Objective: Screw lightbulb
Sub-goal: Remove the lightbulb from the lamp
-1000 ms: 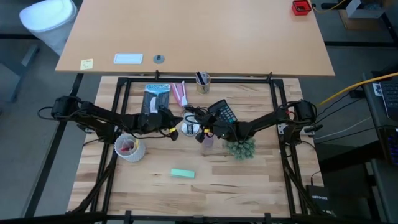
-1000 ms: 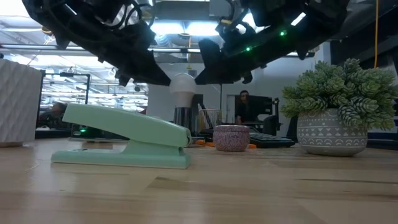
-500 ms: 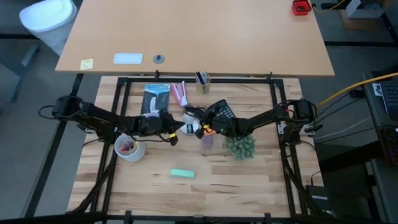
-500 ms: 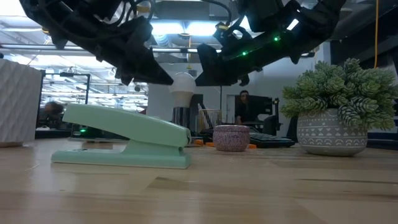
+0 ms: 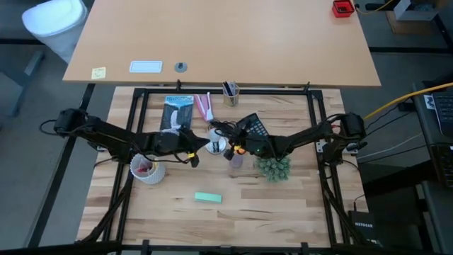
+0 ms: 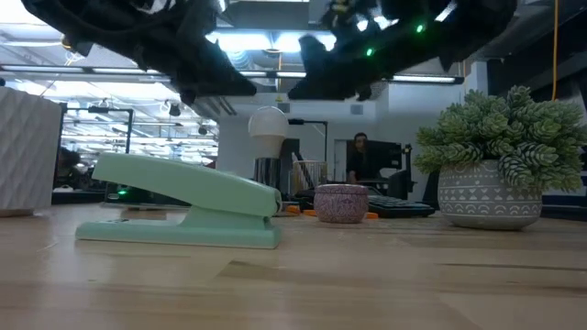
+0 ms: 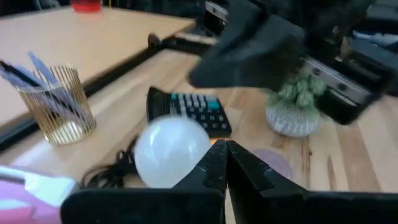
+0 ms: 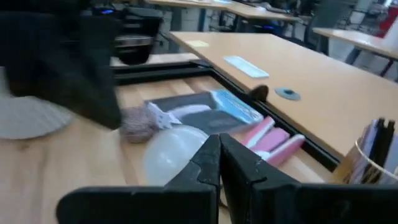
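The frosted-white lightbulb (image 6: 268, 126) stands upright, dome up and narrow end down, near the table's middle (image 5: 214, 146). What its base sits in is not plain. My left gripper (image 6: 243, 89) is shut and hangs just above and left of the dome. My right gripper (image 6: 301, 89) is shut and hangs just above and right of it. In the low view a gap shows between each gripper and the bulb. The bulb also shows behind the shut fingers in the left wrist view (image 7: 171, 152) and in the right wrist view (image 8: 174, 155).
A black calculator (image 5: 255, 127) lies just behind the bulb. A potted plant (image 5: 272, 168) and a small purple tin (image 6: 340, 203) stand to its right. A white cup (image 5: 147, 168) stands at the left. A green stapler (image 5: 207, 197) lies near the front, and a gold pen cup (image 5: 231, 92) stands at the back.
Both grippers have risen from beside the bulb's dome to just above it, and my left gripper has drawn a little toward the table's left edge. The bulb has stayed upright in place.
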